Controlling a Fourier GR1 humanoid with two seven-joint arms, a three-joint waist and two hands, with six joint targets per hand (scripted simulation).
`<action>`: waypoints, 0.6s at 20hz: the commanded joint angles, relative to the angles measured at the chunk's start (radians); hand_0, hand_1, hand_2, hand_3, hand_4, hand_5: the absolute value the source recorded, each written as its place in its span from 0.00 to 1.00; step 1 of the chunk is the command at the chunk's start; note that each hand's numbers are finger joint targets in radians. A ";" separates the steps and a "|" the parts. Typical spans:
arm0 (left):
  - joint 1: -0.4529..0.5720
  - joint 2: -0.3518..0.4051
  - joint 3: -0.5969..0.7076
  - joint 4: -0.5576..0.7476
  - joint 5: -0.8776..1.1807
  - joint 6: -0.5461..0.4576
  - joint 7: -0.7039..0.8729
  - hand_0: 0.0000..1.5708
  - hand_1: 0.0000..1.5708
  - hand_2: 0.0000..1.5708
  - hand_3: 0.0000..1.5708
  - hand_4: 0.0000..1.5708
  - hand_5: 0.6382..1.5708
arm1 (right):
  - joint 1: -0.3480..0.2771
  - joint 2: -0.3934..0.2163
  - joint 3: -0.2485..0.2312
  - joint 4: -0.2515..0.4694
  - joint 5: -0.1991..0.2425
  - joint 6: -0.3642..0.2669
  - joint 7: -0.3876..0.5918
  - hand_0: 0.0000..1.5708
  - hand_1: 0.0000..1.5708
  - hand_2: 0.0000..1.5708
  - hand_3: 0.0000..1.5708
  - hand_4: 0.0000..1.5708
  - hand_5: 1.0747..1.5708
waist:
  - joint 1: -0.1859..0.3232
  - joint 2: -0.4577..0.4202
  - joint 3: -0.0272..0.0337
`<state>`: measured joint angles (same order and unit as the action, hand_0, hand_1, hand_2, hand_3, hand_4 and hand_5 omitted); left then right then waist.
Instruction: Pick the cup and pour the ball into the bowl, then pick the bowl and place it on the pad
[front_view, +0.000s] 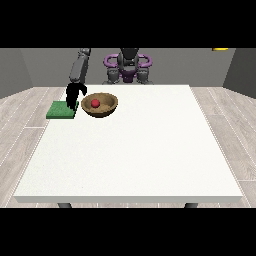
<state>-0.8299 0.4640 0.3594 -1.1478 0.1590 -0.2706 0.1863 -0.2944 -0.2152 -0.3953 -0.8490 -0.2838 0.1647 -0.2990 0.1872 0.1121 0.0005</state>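
Note:
A brown wooden bowl (106, 109) stands on the white table at the far left, with a red ball (95, 103) lying inside it. A flat green pad (59, 111) lies just left of the bowl. The black hand at the view's left (74, 95) hangs between them, over the pad's right edge and close to the bowl's left rim. Its fingers point down and hold nothing. Whether it touches the rim I cannot tell. Only the yellow cup's lower edge is visible, at the top right of the view. The hand at the view's right does not show.
The white table (150, 150) stretches broadly towards the camera and to the right. The robot's torso (128, 67) stands behind the far edge. The table's left edge runs near the pad.

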 joint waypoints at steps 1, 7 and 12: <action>0.061 0.046 0.036 -0.006 0.052 -0.054 -0.012 0.00 0.00 0.00 0.00 0.64 0.96 | -0.059 -0.010 0.011 0.080 0.001 0.021 -0.030 0.00 0.00 0.00 0.00 0.37 0.98 | -0.034 0.020 0.0000; 0.027 0.065 0.037 -0.113 0.094 -0.027 0.052 0.00 0.00 0.00 0.00 0.65 0.97 | -0.122 -0.009 -0.008 0.248 0.021 0.009 -0.189 0.00 0.00 0.00 0.00 0.33 0.96 | -0.004 0.087 0.0009; 0.110 0.075 0.053 -0.125 0.104 -0.070 -0.021 0.00 0.00 0.00 0.00 0.64 0.97 | -0.116 -0.016 -0.006 0.245 0.017 0.014 -0.196 0.00 0.00 0.00 0.00 0.30 0.95 | 0.006 0.107 0.0003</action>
<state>-0.7689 0.5488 0.4123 -1.2419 0.2556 -0.3291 0.1998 -0.3827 -0.2321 -0.3916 -0.6736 -0.2689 0.2090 -0.4833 0.1763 0.1852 -0.0188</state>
